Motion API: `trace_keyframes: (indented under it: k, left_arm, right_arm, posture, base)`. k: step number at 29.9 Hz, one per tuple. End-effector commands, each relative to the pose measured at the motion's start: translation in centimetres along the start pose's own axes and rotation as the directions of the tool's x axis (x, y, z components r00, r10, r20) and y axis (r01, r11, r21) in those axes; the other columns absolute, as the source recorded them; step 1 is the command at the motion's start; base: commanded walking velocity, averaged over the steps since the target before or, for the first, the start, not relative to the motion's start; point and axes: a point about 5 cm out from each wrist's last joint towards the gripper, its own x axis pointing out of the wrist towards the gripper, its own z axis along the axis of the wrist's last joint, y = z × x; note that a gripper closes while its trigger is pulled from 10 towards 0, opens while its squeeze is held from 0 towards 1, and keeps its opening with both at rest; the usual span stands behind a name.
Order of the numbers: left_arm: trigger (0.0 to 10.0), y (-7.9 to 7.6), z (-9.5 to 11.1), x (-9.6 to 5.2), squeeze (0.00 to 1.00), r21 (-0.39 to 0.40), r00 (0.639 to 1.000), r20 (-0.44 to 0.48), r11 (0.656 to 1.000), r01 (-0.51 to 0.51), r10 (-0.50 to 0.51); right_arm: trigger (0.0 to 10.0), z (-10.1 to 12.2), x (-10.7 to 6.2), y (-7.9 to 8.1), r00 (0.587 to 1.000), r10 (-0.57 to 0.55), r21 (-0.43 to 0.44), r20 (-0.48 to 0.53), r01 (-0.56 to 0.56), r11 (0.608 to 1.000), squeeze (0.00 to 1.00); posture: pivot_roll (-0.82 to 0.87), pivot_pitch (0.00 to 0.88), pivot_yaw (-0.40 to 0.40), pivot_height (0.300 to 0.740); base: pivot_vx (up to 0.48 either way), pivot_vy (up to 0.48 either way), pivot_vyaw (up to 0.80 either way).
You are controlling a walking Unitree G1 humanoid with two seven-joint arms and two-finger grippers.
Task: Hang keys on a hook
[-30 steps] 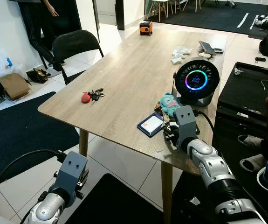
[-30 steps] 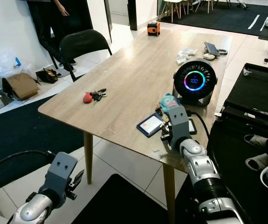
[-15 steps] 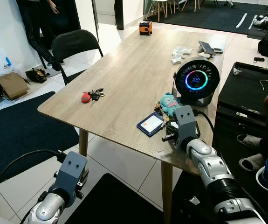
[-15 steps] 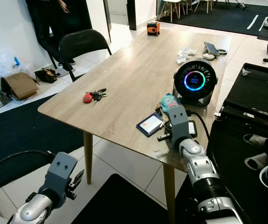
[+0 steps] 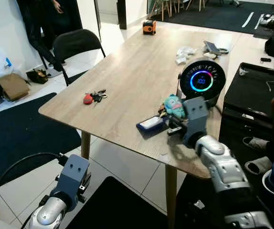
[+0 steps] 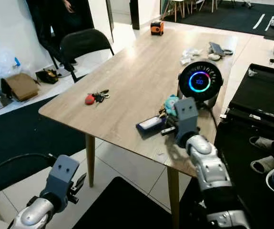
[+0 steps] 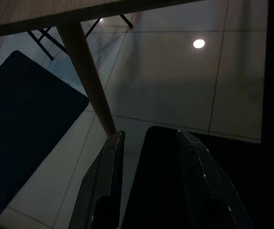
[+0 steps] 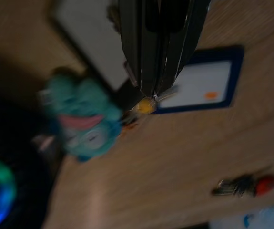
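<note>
Wooden counter (image 5: pixel 141 71), two key sets, right hand at work.
Right hand (image 8: pixel 155 90) is seen clenched on a yellow key ring beside the blue card holder (image 5: pixel 151 123) and teal plush toy (image 5: pixel 174 106). Red-tagged keys (image 5: pixel 93 98) are left well apart, near the counter's left edge. Left hand (image 7: pixel 148 179) is hung released beneath.

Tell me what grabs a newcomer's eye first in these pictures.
First, the round black fan with a glowing ring, on the wooden table toward its right side. In front of it the right end effector is shut on a keyring beside a teal plush charm and a blue card holder. A red-tagged bunch of keys lies alone near the table's left edge.
</note>
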Motion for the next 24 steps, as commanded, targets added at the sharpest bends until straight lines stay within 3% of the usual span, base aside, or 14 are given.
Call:
trace_keyframes:
  k: [1, 7, 10, 11, 13, 15, 19, 24]
  left_arm:
    - [10.0, -0.4, -0.6, 0.1, 0.0, -0.01, 1.0, -0.025, 1.0, 0.018, -0.018]
    - [10.0, -0.5, -0.3, 0.6, 0.0, -0.008, 0.999, -0.016, 1.0, 0.03, -0.031]
    - [10.0, -0.4, 0.0, 0.7, 0.0, -0.016, 1.0, -0.004, 0.999, 0.029, -0.029]
    - [10.0, -0.4, 0.0, 0.7, 0.0, -0.016, 1.0, -0.004, 0.999, 0.029, -0.029]
    - [10.0, -0.3, 1.3, 0.8, 0.0, -0.068, 0.998, 0.048, 0.997, 0.042, -0.039]
    - [10.0, -0.3, 1.7, 0.9, 0.0, -0.078, 0.997, 0.063, 0.996, 0.048, -0.043]
    - [10.0, 0.8, 5.3, 0.7, 0.0, -0.137, 0.979, 0.199, 0.987, 0.082, -0.054]
    - [10.0, 1.8, 8.1, 0.2, 0.0, -0.155, 0.95, 0.303, 0.979, 0.129, -0.077]
  right_arm:
    - [10.0, 1.2, -0.8, -0.5, 0.999, -0.02, 0.024, 0.029, 0.019, 1.0, 0.0]
    - [10.0, 4.1, -1.4, -0.3, 0.986, 0.026, 0.052, 0.164, -0.035, 0.998, 0.0]
    - [10.0, 5.8, -1.9, 0.5, 0.955, 0.113, 0.048, 0.274, -0.13, 0.99, 0.0]
    - [10.0, 5.8, -1.9, 0.5, 0.955, 0.113, 0.048, 0.274, -0.13, 0.99, 0.0]
    - [10.0, 5.5, -1.7, 2.3, 0.933, 0.223, 0.024, 0.283, -0.239, 0.971, 0.0]
    - [10.0, 5.3, -1.5, 2.7, 0.93, 0.237, 0.023, 0.282, -0.254, 0.967, 0.0]
    - [10.0, 4.7, -0.8, 5.2, 0.904, 0.339, 0.059, 0.259, -0.365, 0.929, 0.0]
    - [10.0, 4.4, -0.6, 6.1, 0.891, 0.379, 0.066, 0.249, -0.406, 0.911, 0.0]
  posture:
    - [0.13, 0.212, 0.094, 0.74]
    - [0.12, 0.204, 0.098, 0.74]
    - [0.12, 0.2, 0.098, 0.74]
    - [0.12, 0.2, 0.098, 0.74]
    - [0.12, 0.191, 0.094, 0.74]
    - [0.12, 0.191, 0.094, 0.74]
    - [0.13, 0.184, 0.078, 0.74]
    - [0.14, 0.18, 0.066, 0.74]
  base:
    - [0.0, 0.0, 0.0]
    - [0.0, 0.0, 0.0]
    - [0.0, 0.0, 0.0]
    - [0.0, 0.0, 0.0]
    - [0.0, 0.0, 0.0]
    - [0.0, 0.0, 0.0]
    - [0.0, 0.0, 0.0]
    - [0.0, 0.0, 0.0]
